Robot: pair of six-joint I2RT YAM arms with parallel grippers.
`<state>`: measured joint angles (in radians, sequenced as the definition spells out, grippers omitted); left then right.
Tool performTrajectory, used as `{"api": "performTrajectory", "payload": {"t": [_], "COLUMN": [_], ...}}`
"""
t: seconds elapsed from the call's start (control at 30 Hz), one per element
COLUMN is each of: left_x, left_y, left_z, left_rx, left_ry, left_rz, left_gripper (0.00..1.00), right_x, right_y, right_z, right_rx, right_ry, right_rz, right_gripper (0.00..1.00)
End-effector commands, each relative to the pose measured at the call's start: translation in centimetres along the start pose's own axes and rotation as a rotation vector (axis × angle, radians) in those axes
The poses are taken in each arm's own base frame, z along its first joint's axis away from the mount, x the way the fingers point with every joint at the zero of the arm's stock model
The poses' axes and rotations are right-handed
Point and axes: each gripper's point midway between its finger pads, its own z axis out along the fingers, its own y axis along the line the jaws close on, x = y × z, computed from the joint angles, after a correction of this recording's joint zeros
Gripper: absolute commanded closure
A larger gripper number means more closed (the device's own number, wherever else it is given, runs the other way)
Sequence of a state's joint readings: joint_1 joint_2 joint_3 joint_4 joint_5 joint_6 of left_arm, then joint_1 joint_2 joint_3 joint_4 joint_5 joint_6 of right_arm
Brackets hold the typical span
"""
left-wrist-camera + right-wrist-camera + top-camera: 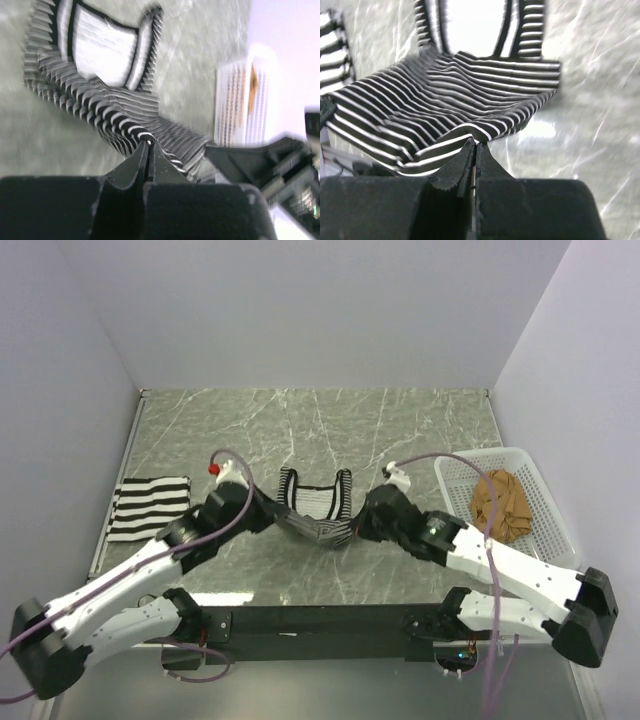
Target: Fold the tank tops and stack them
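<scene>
Cloth of the thin-striped tank top (pixel 316 502) sits clenched in left hand (pixel 148 144) and right hand (pixel 475 145), left of the basket (pixel 490 453).

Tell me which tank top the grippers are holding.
The thin-striped top, pinched by the left gripper and right gripper. The bold-striped top lies folded at left; the tan top sits in the basket.

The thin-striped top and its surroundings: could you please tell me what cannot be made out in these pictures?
1. Thin-striped top: near corners, top view, hidden behind the left gripper and right gripper.
2. Brown top: left wrist view, blurred to a streak in the basket.
3. Bold-striped top: right wrist view, cut off by left edge.
</scene>
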<state>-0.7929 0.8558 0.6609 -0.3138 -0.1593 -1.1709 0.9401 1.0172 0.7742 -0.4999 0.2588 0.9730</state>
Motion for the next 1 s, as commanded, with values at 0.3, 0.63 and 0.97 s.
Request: {"api": "performTrajectory", "payload": {"t": [0.3,0.63,0.97], "left_x": [-14.6,-20.1,-22.7], "left_y": [-1.6,1.9,6.8], "left_z": [11.9,21.9,15.9], "left_rx": [0.045,0.157,-0.147], "left_ry": [-0.112,-0.043,-0.202], "left_rz": [-0.104,-0.112,-0.064], "left_gripper": [0.99,0.43,0.31], "right_x": [-13.2,-20.7,-18.8], "right_y": [0.3,-1.7,-2.9], "right_z": [9.9,20.2,15.7], "right_rx": [-0.040,-0.008,0.166], "right_ry": [0.053,0.081,-0.016], "right_rz": [0.046,0.071,-0.019], "right_gripper": [1.00,0.50,0.46]}}
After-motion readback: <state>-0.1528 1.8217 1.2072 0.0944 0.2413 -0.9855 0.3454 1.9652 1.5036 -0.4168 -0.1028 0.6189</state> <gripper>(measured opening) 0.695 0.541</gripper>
